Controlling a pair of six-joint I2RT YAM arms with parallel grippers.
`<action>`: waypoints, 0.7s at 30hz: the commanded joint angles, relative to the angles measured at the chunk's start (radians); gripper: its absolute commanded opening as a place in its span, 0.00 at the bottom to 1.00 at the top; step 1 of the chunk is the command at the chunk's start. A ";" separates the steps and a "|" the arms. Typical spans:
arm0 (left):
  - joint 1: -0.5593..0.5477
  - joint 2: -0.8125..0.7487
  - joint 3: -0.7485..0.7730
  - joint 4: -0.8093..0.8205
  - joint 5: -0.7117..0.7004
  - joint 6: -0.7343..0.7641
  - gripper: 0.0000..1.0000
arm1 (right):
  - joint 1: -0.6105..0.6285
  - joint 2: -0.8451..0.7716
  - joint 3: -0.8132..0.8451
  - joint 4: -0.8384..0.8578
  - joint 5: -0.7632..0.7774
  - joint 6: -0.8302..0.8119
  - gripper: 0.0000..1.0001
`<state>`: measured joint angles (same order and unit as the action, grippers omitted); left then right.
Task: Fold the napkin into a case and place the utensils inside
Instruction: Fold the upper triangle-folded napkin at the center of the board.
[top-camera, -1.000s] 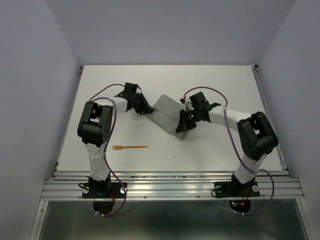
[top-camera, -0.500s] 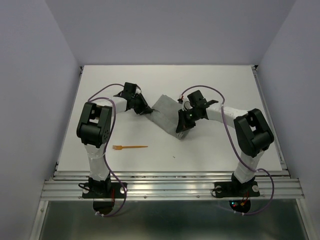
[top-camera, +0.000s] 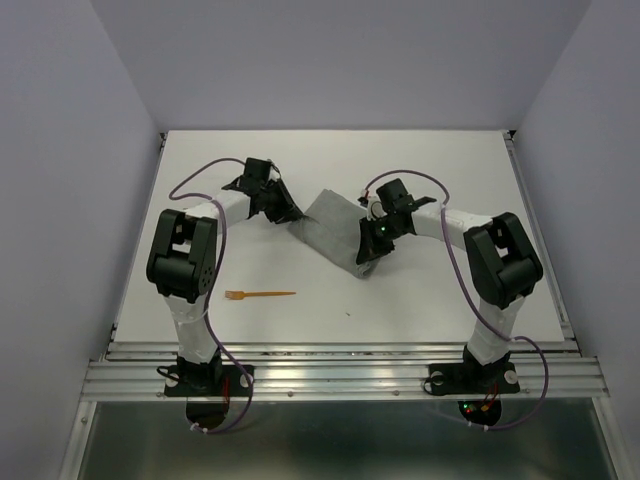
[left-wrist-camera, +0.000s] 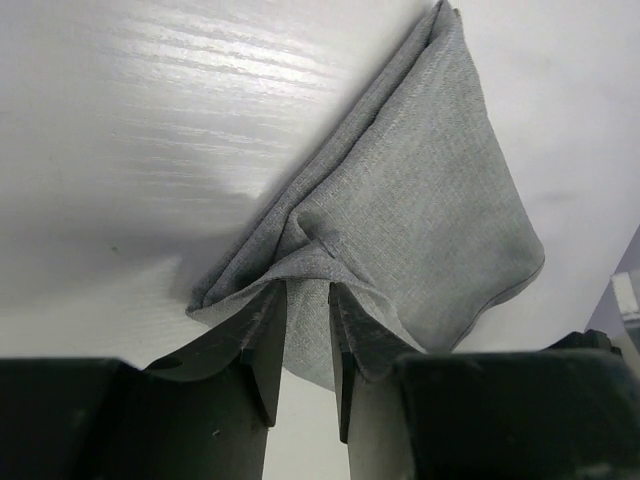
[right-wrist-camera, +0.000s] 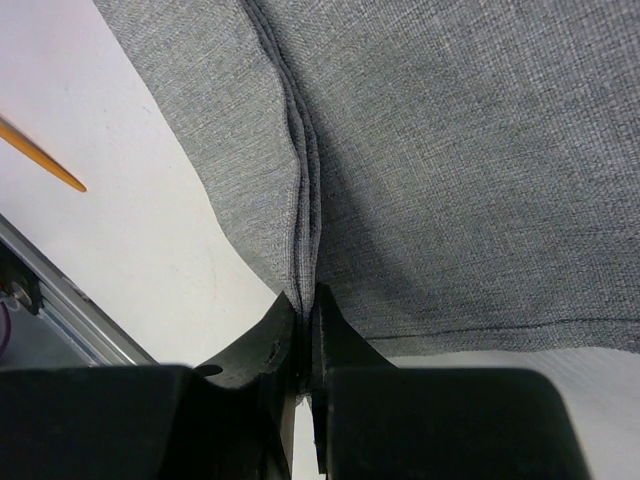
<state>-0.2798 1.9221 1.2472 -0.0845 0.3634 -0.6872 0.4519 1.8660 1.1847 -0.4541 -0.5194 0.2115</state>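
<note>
Firmly in right gripper: napkin edge.

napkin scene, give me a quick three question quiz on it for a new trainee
1. True or false: the right gripper is shut on a folded edge of the napkin.
2. Where is the orange fork? A) tucked inside the napkin B) lying on the table, apart from the napkin C) held by a gripper
3. Short answer: in the top view, is the fork's tined end at its left or its right end?
Key: 1 true; 2 B; 3 left.
</note>
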 joint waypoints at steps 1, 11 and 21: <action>-0.001 -0.097 0.069 -0.044 -0.060 0.058 0.36 | -0.005 0.018 0.039 -0.006 0.012 -0.021 0.01; -0.019 -0.071 0.090 -0.063 -0.049 0.077 0.35 | -0.005 0.022 0.092 -0.024 0.042 -0.020 0.01; -0.038 -0.097 0.064 -0.054 -0.032 0.094 0.29 | -0.015 0.015 0.104 -0.035 0.068 -0.034 0.01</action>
<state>-0.3130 1.8744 1.3045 -0.1398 0.3218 -0.6201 0.4469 1.8812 1.2507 -0.4789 -0.4736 0.1982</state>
